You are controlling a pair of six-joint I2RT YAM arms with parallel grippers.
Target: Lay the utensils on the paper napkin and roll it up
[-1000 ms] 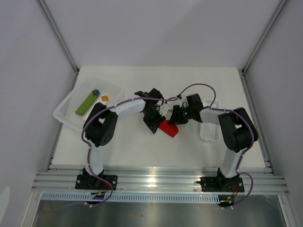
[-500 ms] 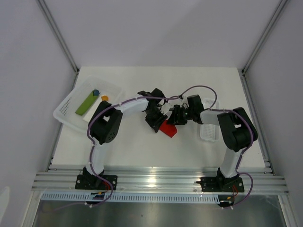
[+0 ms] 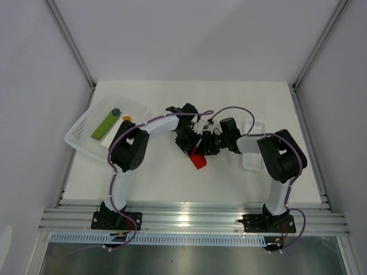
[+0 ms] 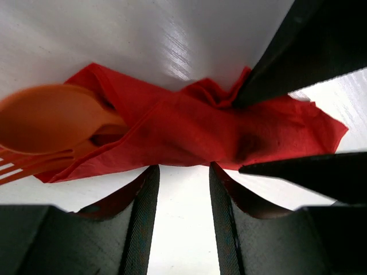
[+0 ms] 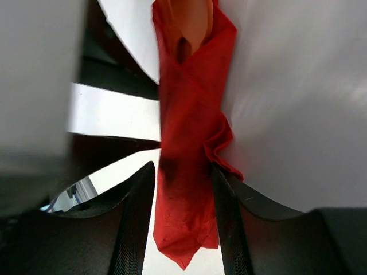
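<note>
— What is seen as the largest thing?
— A white table (image 3: 172, 177) is seen from above. A perforated white basket (image 3: 77, 137) is set at its far-left corner and a narrow white tray (image 3: 252, 160) is laid toward the right.

— And the arms?
— Both are bent inward, so that the left gripper (image 4: 182, 167) and the right gripper (image 5: 182, 169) are set face to face near the table's middle.

— How is each tool held?
— The left gripper's jaws are parted by a narrow gap. Bare table is shown between them and nothing is grasped, though the tips are placed just at the long edge of the paper napkin (image 4: 189, 132). The right gripper is parted astride the paper napkin, which is not yet pinched near one end between its two fingers.

— Where is the paper napkin found?
— It is laid on the table between the two grippers, crumpled into a loose, narrow roll.

— And the utensils (image 4: 51, 123)?
— They are wrapped inside the roll. Only an orange spoon bowl and some fork tines are shown protruding from the end away from the right gripper.
</note>
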